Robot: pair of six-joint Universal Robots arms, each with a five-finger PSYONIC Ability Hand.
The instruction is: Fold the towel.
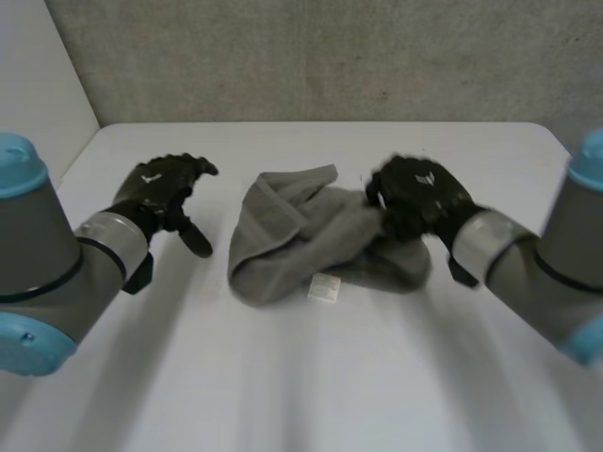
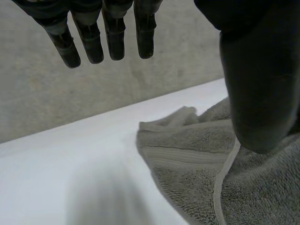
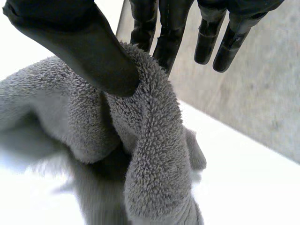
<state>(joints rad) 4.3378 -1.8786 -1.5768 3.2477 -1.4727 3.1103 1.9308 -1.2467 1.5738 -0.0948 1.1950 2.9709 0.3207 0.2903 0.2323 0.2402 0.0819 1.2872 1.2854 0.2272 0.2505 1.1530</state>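
A grey towel (image 1: 301, 240) lies bunched in the middle of the white table (image 1: 283, 377), with a small white label (image 1: 325, 288) at its near edge. My right hand (image 1: 415, 193) holds part of the towel up above the table. In the right wrist view the thumb (image 3: 89, 47) and fingers (image 3: 159, 33) pinch a raised fold of the towel (image 3: 150, 140) between them. My left hand (image 1: 165, 188) hovers to the left of the towel, apart from it. Its fingers (image 2: 101, 33) are straight and its thumb (image 2: 258, 84) stands away from them, holding nothing.
A grey wall (image 1: 330, 56) runs behind the table's far edge. Bare table lies in front of the towel and on both sides of it.
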